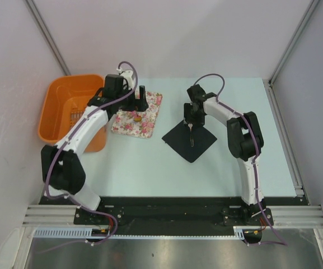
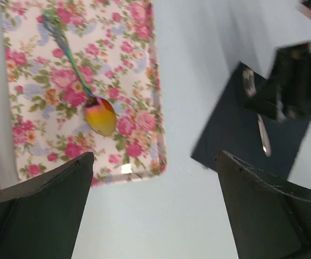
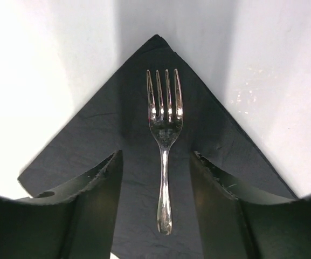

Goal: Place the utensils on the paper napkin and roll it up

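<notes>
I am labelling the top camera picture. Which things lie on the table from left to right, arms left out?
Orange basket → floral cloth → black paper napkin. The spoon on the cloth and the fork on the napkin overlap them, so I leave them out.

No legible text, labels, brands or numbers anywhere.

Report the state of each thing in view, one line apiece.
napkin: spread flat, unrolled.
fork: lying flat on the napkin, loose.
cloth: spread flat.
spoon: lying on the cloth, not yet on the napkin.
basket: upright; contents unclear.
left gripper: open, holding nothing, above the cloth's edge.
right gripper: open, fingers either side of the fork's handle, not touching it.
</notes>
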Robot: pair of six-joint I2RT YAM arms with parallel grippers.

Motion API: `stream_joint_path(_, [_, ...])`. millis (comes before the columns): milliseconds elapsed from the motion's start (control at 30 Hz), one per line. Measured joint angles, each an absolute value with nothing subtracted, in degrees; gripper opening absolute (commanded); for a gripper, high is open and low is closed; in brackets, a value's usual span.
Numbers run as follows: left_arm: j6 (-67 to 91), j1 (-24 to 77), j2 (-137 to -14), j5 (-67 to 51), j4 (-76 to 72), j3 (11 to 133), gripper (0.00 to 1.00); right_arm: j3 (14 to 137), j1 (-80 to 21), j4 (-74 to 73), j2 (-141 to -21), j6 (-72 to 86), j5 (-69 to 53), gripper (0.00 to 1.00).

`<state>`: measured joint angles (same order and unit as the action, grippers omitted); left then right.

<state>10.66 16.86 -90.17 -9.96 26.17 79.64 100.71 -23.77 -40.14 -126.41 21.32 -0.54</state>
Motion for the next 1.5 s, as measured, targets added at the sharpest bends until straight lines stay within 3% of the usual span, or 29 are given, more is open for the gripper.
stream_joint_path(233, [11.1,16.8,-107.6,0.8,29.1,93.9,0.86,100.8,-22.5,-40.8,-120.5,20.3,-1.9,0.69])
stream_joint_path(467, [11.6,16.8,-118.9,2.8,31.3,97.7,0.71,100.6,-21.7,-40.0,-112.7,19.3,-3.2,0.7])
stream_joint_path(733, [10.2,16.8,-118.7,1.3,30.5,92.4,0.68,99.1,-21.1,-39.4,-111.5,19.2,-5.3,0.7])
stream_joint_path(1167, [-12.9,21.2,-118.2,8.9,30.1,90.6,0.46,98.3,-19.5,-39.4,-111.5,19.2,-7.3,0.7])
stream_joint_path(1500, [-22.7,23.5,-123.5,12.1,30.1,94.0,0.43,98.3,-14.9,-39.4,-111.5,19.2,-9.9,0.71])
